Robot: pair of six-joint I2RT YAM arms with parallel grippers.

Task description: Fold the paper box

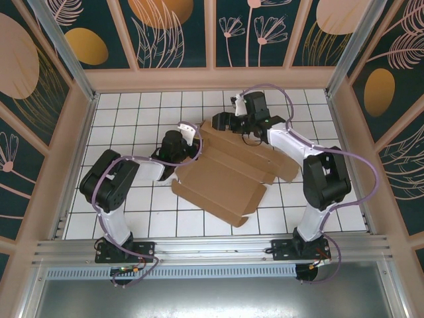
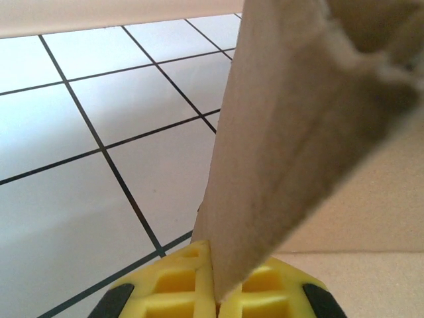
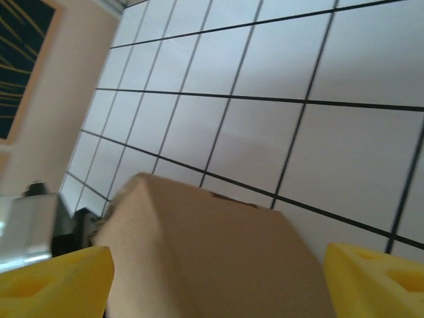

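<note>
> Left gripper (image 2: 215,295) was pinched tight on that thin upright flap of the paper box (image 1: 228,175), right? What about the other one?

Yep, clamped on the cardboard edge. Right gripper (image 3: 215,281) was released, its yellow fingertips (image 3: 53,285) spread wide with a box flap sitting between them. Couldn't tell if either pad touched it.

> Where was the box lying?

Mostly flat in the middle of the white tiled table (image 1: 132,119), between the two arms. In the top view its long axis slanted from far-left to near-right. Both grippers were at the far-left end, the left one on the left edge and the right one at the far corner, so the bulk of the box stretched off to the right and back toward the bases. Left arm had its hold, so my guess is the next fold hinged on the right one closing on that far flap or pushing it across the short way.

> Any print on it?

Nothing readable. Plain brown, no label or logo.
</note>
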